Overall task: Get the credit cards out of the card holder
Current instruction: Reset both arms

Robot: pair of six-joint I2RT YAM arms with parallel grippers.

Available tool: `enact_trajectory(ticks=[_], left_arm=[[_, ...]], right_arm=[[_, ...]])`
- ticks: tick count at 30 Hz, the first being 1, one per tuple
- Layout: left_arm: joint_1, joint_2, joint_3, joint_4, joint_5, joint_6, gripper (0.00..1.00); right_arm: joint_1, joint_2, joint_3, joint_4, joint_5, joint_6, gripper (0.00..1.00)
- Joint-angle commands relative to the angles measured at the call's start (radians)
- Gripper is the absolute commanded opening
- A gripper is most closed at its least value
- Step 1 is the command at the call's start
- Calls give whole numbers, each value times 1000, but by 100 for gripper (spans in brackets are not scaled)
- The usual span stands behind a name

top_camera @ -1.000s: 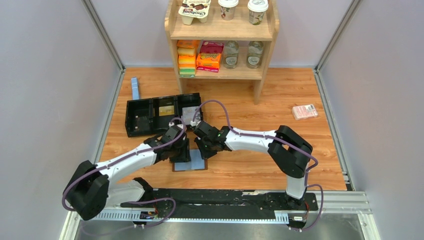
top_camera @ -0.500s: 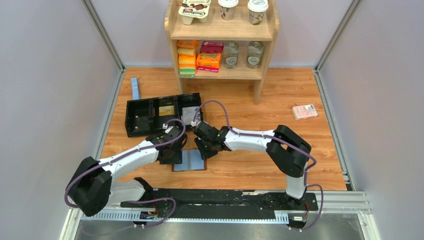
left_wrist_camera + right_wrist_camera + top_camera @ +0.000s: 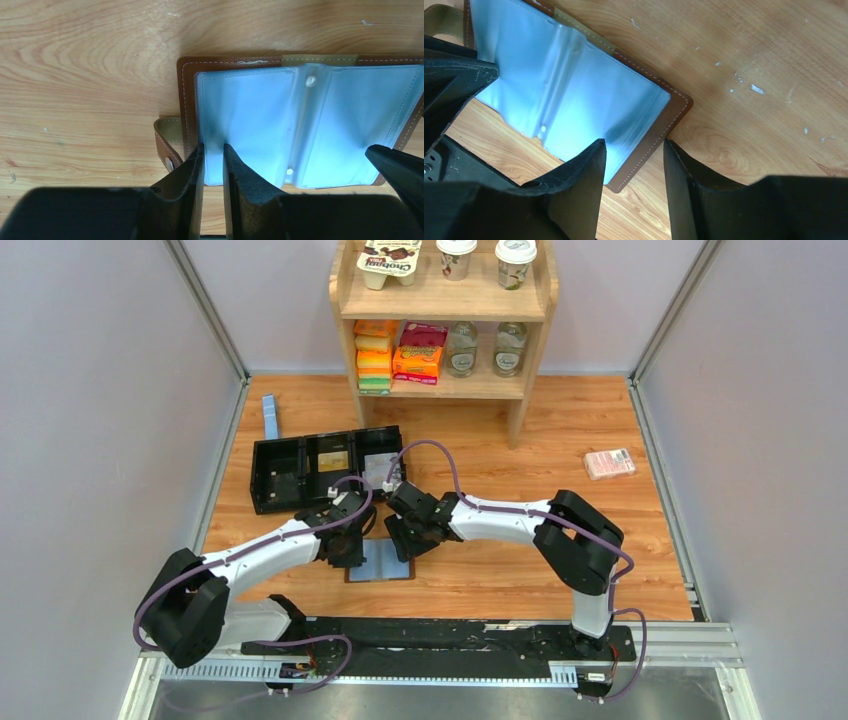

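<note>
The card holder (image 3: 388, 565) lies spread open on the wooden table, brown leather edging around a pale blue pocketed inside (image 3: 250, 110) (image 3: 569, 80). My left gripper (image 3: 350, 548) (image 3: 212, 147) is at the holder's left edge. Its jaws stand a narrow gap apart over the blue sleeve, and wood shows through the gap. My right gripper (image 3: 404, 540) (image 3: 634, 142) is open over the holder's right corner. One finger is above the blue sleeve and the other is over bare wood. The sleeves look cloudy, and I cannot make out any credit cards in them.
A long black compartmented tray (image 3: 300, 475) lies just behind the arms, with a pale grey flat piece in its right compartment. A wooden shelf (image 3: 440, 310) with cups and packets stands at the back. A pink-red packet (image 3: 609, 463) lies far right, a narrow blue strip (image 3: 269, 416) far left.
My left gripper has shifted a little left off the holder's left half and its jaws have narrowed. My right gripper's jaws have spread wider in place.
</note>
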Motion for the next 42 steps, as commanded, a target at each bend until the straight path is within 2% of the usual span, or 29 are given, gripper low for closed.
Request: enact_trajectory(ticks=[1, 5, 11, 19, 21, 25, 32, 42], left_arm=[[-3, 34, -36, 107, 73, -51, 25], [-3, 34, -43, 128, 88, -65, 24], [-3, 34, -51, 150, 107, -76, 24], [-3, 46, -48, 168, 119, -86, 24], [-3, 46, -51, 170, 122, -86, 23], [-3, 49, -51, 171, 123, -88, 23], [-3, 47, -56, 179, 127, -91, 23], [-3, 43, -65, 194, 136, -100, 22]], right_arm=[[-5, -37, 22, 31, -24, 14, 49], [-4, -55, 24, 28, -1, 17, 49], [1, -91, 33, 2, 149, 2, 50], [9, -45, 56, -24, 166, 14, 51], [15, -40, 64, -53, 240, 23, 51], [16, -51, 70, -105, 377, 37, 59], [16, -65, 25, 42, 131, 17, 53], [16, 32, 56, 7, 116, 31, 50]])
